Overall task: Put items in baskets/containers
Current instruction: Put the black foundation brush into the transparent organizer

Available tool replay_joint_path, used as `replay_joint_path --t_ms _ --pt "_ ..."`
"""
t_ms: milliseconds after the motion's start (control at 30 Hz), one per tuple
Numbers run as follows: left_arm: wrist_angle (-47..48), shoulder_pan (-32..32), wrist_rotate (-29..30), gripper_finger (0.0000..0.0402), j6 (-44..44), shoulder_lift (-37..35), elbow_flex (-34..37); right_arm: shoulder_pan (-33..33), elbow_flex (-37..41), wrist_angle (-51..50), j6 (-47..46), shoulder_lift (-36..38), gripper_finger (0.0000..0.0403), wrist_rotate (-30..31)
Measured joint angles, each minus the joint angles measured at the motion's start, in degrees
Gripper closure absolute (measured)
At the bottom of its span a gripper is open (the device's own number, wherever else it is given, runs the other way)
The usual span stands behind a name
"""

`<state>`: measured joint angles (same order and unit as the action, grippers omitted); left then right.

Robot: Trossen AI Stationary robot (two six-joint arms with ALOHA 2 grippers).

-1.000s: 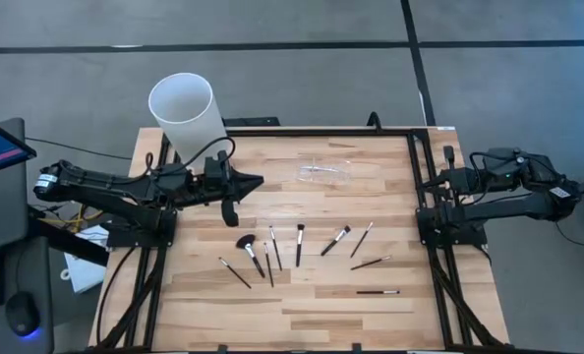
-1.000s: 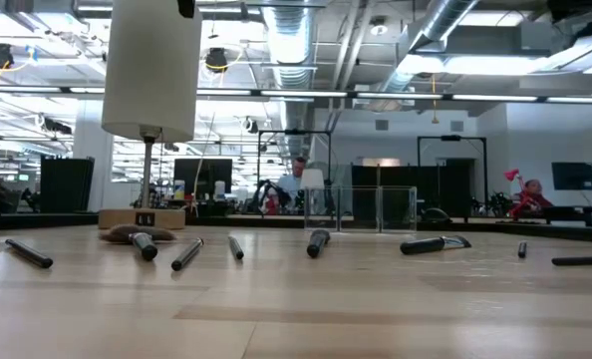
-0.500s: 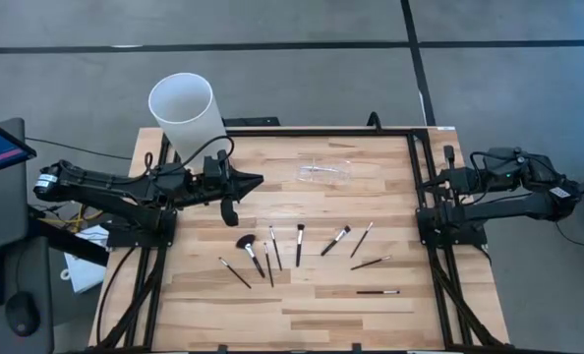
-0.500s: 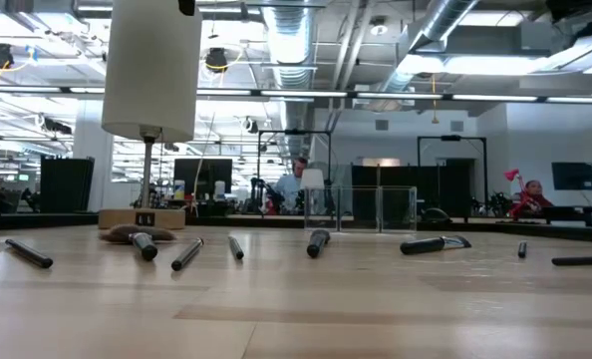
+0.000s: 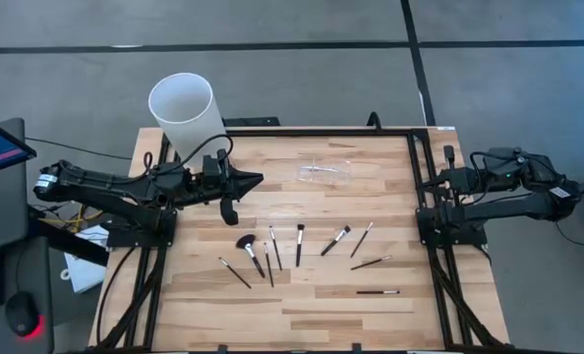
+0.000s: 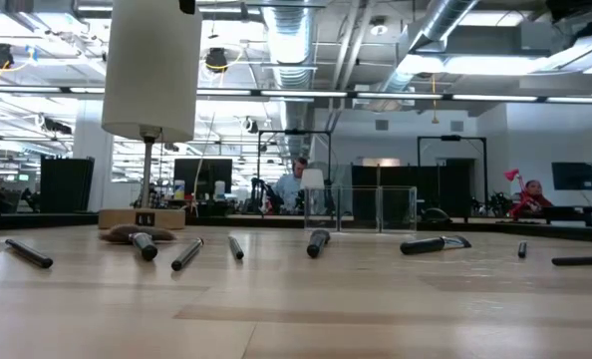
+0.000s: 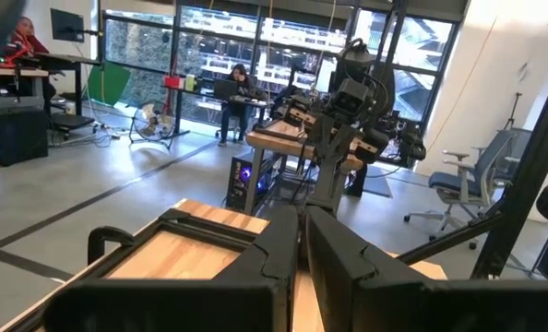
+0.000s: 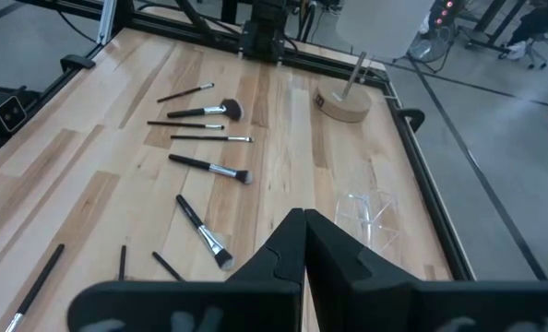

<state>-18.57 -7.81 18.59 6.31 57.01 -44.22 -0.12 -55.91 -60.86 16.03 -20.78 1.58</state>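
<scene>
Several thin makeup brushes point(image 5: 299, 244) lie flat on the wooden table, spread over its near middle; one has a wide fan head point(image 5: 245, 242). They also show in the right wrist view as brushes point(image 8: 209, 169) and in the low view as brushes point(image 6: 318, 242). The clear acrylic holder point(image 5: 323, 173) stands on the table beyond them, toward the far edge, and is seen again as the holder point(image 6: 376, 209) and the holder point(image 8: 371, 210). My left gripper point(image 5: 260, 180) hovers shut left of the holder, touching nothing; its own view shows the left gripper point(image 7: 303, 242). My right gripper point(image 5: 423, 184) waits shut at the table's right edge, also seen as the right gripper point(image 8: 303, 226).
A tall white cylinder point(image 5: 186, 116) on a wooden base point(image 6: 142, 217) stands at the table's far left corner, behind my left arm. A black frame point(image 5: 321, 131) runs along the table's far and side edges. Bare wood lies between the brushes and the near edge.
</scene>
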Motion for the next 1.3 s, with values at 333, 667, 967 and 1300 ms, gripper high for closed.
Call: replay_joint_path --t_ms 333,667,967,1300 --pt "0.0 0.0 0.0 0.0376 -1.3 0.0 0.0 0.0 0.0 0.0 0.0 0.0 0.0403 0.0" --pt "0.0 -2.0 0.0 0.0376 -2.1 0.0 0.0 0.0 0.0 0.0 0.0 0.0 0.0403 -0.1" --pt "0.0 -4.2 0.0 0.0376 -2.4 0.0 0.0 0.0 0.0 0.0 0.0 0.0 0.0403 -0.1" --pt "-0.4 -4.7 0.0 0.0376 -2.4 0.0 0.0 0.0 0.0 0.0 0.0 0.0 0.0403 -0.1"
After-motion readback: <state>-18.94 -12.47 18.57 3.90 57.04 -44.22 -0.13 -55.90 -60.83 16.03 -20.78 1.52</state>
